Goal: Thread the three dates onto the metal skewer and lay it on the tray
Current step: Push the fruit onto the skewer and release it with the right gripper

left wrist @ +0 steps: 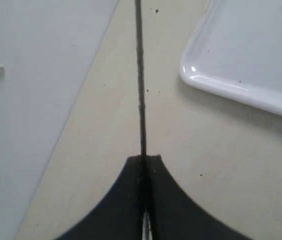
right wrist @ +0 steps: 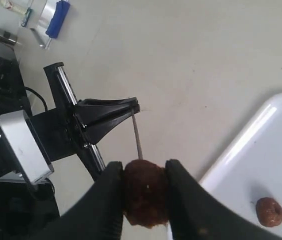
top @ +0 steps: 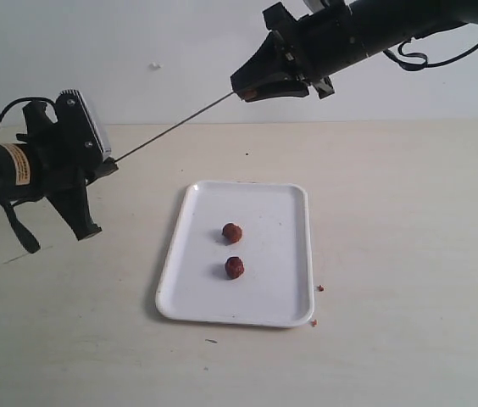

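Observation:
My left gripper [top: 110,164] [left wrist: 143,159] is shut on one end of the metal skewer [top: 175,127] [left wrist: 141,90], a thin grey rod held in the air that slopes up to the right. At its far end, my right gripper [top: 243,91] [right wrist: 144,169] is shut on a dark red-brown date [right wrist: 145,192]. The skewer's tip [right wrist: 137,135] meets that date between the fingers. Two more dates [top: 232,231] [top: 235,267] lie on the white tray [top: 281,297] [left wrist: 231,85] below; one date [right wrist: 270,211] shows in the right wrist view.
Small reddish crumbs [top: 319,288] [top: 313,322] lie on the beige table by the tray's right edge. A pale wall stands behind the table. A blue roll [right wrist: 58,12] and other clutter lie beyond the left arm in the right wrist view.

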You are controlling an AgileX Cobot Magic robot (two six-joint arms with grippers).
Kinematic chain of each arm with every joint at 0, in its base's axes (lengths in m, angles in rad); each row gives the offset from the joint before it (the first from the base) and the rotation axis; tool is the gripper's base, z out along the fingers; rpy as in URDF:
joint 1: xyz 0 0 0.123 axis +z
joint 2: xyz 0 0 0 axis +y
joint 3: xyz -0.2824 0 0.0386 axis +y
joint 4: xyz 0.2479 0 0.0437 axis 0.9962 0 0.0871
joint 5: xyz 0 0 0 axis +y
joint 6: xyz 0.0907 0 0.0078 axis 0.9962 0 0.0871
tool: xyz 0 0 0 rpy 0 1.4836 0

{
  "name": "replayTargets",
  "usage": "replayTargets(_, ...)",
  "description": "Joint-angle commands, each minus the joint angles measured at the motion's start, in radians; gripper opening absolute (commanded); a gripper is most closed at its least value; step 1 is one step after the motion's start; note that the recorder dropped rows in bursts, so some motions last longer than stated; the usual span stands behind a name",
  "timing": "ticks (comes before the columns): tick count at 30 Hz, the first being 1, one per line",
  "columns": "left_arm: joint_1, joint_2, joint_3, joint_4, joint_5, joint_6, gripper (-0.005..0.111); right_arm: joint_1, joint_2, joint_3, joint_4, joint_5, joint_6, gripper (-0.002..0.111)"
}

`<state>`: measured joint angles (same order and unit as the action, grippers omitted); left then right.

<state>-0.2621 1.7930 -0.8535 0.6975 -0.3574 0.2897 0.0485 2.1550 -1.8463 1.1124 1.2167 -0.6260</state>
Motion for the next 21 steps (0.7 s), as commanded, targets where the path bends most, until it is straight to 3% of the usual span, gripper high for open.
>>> replayTargets(1,-0.021,-0.004,0.002,0.048,-0.04,-0.049,0.0,0.016,0.001,-0.007,0.01,0.004,-0.006,0.028)
replayTargets(11,-0.027,-0.004,0.002,0.047,-0.107,-0.14,0.0,0.09,0.028,-0.007,0.021,0.004,-0.027,0.028)
replayTargets(13,-0.027,-0.004,0.002,0.047,-0.117,-0.167,0.0,0.1,0.028,-0.007,0.011,0.004,-0.027,0.036)
replayTargets(16,-0.027,-0.004,0.002,0.047,-0.123,-0.198,0.0,0.102,0.028,-0.007,0.009,0.004,-0.027,0.07)
replayTargets(21,-0.027,-0.004,0.002,0.047,-0.152,-0.253,0.0,0.102,0.028,-0.007,-0.003,0.004,-0.027,0.073)
